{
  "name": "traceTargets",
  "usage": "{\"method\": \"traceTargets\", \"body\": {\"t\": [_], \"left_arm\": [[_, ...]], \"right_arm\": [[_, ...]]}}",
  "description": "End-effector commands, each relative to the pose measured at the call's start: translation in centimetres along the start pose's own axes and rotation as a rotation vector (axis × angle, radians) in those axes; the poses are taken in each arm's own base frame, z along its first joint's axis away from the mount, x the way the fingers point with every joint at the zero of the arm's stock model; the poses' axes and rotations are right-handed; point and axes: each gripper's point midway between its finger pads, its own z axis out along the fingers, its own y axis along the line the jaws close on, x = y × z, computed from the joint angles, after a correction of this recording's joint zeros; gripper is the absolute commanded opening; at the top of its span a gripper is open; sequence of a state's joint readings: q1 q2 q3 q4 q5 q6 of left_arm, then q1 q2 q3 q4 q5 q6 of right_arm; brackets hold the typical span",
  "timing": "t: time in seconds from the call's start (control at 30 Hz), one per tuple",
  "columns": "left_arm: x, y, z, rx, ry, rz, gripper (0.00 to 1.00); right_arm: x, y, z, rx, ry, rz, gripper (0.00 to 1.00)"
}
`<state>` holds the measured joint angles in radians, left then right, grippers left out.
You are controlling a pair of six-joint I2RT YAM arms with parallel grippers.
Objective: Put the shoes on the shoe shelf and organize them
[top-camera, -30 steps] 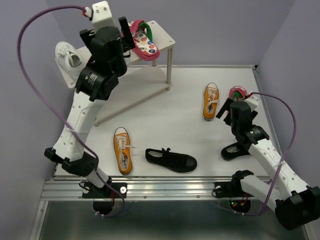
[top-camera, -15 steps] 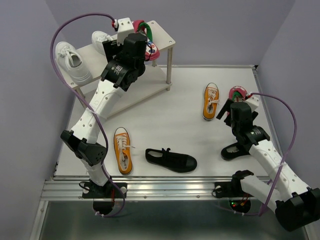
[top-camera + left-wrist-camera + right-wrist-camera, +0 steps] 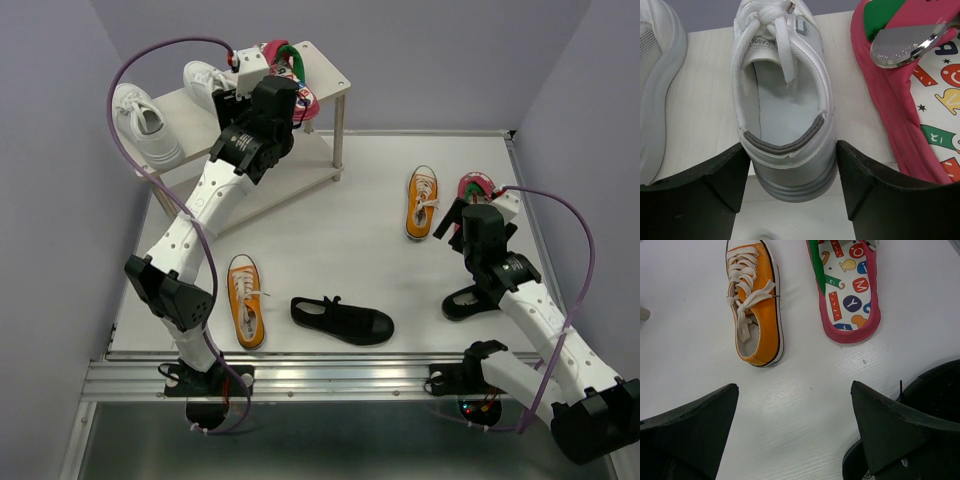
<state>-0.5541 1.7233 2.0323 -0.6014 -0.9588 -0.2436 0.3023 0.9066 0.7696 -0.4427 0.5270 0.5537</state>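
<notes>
The shoe shelf [image 3: 332,78] stands at the back left. On its top board lie two white sneakers [image 3: 140,118] [image 3: 203,78] and a red flip-flop [image 3: 292,85]. My left gripper [image 3: 236,95] reaches over that board; in the left wrist view its jaws [image 3: 793,150] sit against both sides of the inner white sneaker's [image 3: 785,100] grey heel. My right gripper [image 3: 795,395] hangs open over bare table near an orange sneaker [image 3: 756,305], the other flip-flop [image 3: 847,290] and a black shoe [image 3: 932,405].
On the table lie a second orange sneaker [image 3: 245,300] at the front left and a second black strap shoe [image 3: 342,320] front centre. The shelf's lower board [image 3: 290,185] holds nothing that shows. Walls close in on the left, back and right.
The left arm has dropped from high over the shelf down to the inner white sneaker, and its jaws have narrowed onto the heel. The right arm has not moved.
</notes>
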Motion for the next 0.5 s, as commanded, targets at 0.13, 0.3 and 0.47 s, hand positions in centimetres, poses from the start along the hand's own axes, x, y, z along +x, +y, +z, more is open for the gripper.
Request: {"method": "traceTargets", "body": {"t": [0.13,0.3,0.47], "left_arm": [[-3.2,5.0,-0.8,-0.107,-0.073,-0.054,0.6],[-4.0,7.2,-1.1,-0.148,-0.093,-0.082,0.53],[-4.3,8.8,-1.1,-0.165,-0.1,-0.102,0.5]], "right_arm": [[-1.1,0.3,-0.5,-0.015,-0.03,0.009,1.0],[-1.1,0.3,-0.5,-0.018,-0.029,0.014,1.0],[-1.1,0.3,-0.5,-0.017,-0.03,0.011,1.0]]}}
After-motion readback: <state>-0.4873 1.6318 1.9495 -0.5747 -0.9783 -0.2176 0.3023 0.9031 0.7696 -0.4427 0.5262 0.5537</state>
